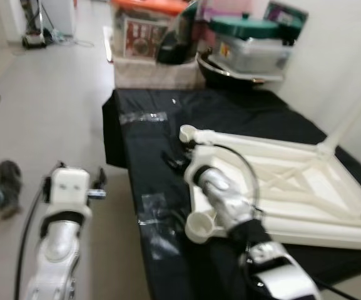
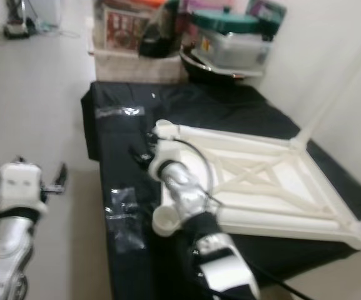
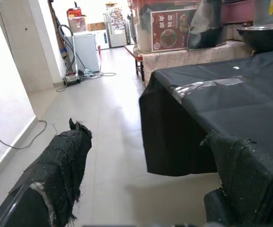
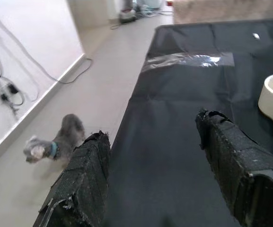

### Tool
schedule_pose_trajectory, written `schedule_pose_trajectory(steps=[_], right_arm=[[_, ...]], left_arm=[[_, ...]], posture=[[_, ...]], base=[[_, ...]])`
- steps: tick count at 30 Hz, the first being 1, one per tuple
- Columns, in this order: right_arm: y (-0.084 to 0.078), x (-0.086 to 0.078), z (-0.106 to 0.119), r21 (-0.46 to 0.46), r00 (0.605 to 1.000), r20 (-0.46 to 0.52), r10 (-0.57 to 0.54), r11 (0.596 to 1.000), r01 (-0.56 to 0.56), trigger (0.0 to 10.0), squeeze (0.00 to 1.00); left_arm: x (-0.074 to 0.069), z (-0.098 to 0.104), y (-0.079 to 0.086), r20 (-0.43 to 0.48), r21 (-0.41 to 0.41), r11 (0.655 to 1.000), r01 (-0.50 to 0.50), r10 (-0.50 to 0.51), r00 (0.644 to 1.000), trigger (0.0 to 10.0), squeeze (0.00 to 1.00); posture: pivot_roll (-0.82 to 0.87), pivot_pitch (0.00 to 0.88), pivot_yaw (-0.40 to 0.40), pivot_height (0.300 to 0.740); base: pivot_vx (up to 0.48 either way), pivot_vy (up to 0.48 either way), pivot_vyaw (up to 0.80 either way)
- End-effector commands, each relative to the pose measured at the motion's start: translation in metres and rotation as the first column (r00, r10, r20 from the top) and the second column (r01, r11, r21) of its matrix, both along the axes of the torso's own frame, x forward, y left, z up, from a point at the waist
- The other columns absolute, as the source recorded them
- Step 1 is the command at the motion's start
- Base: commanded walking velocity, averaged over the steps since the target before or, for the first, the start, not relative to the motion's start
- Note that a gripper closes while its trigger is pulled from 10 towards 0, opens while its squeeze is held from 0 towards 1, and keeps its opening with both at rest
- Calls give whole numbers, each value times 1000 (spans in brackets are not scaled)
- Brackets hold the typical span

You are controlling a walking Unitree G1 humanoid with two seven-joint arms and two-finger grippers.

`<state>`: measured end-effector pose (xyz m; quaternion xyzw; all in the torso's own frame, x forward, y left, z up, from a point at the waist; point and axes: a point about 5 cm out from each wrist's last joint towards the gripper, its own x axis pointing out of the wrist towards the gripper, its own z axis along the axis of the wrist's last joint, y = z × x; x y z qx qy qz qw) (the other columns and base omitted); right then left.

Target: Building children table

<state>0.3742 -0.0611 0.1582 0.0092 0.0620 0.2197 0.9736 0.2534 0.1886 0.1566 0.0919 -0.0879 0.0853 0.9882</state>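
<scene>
Far left, a small grey dog [image 1: 6,181] is standing on the pale tiled floor [image 1: 49,94], also showing in the right wrist view beside the cloth's edge. Next over, the left gripper [image 3: 145,189] is hanging over the floor just off the near-left side of the low platform, its fingers [image 3: 63,165] spreading wide and holding nothing; the left arm [image 1: 58,231] is rising from the lower left of the head view. A black cloth [image 1: 149,137] is covering the platform and draping over its edge, with strips of clear tape [image 1: 144,116] lying on it. The right gripper [image 4: 160,170] is hovering over the cloth at the left edge of the task piece, fingers [image 4: 235,161] standing well apart and gripping nothing. The right arm [image 1: 230,206] is reaching across the near corner of the children table [image 1: 293,181], which is lying upside down on the cloth, cream-white, its cross-braced underside facing up. One leg [image 1: 355,112] is standing fitted at the far-right corner, slanting upward; round leg sockets [image 1: 200,226] are sitting open at the near-left and far-left corners. Behind the platform, storage boxes [image 1: 249,47] and a dark bowl [image 1: 230,72] are piling up against the wall.
</scene>
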Motion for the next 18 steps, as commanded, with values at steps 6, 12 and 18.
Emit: schedule_pose_trajectory(steps=[6, 12, 18], right_arm=[[-26, 10, -14, -14, 957, -135, -256, 966, 257, 10000, 0], [-31, 14, -13, -44, 920, -178, -350, 937, 348, 10000, 0], [-31, 10, -32, -92, 892, -278, -357, 934, 345, 10000, 0]], left_arm=[[2, 0, -8, 8, -5, 1000, 21, -21, 1000, 10000, 0], [2, -1, -10, 13, -10, 1000, 15, -15, 1000, 10000, 0], [2, -1, -11, 13, -10, 1000, 17, -17, 1000, 10000, 0]], posture=[[141, 0, -163, 740], [148, 0, -177, 740], [157, 0, -183, 740]], base=[[0, 0, 0], [0, 0, 0], [0, 0, 0]])
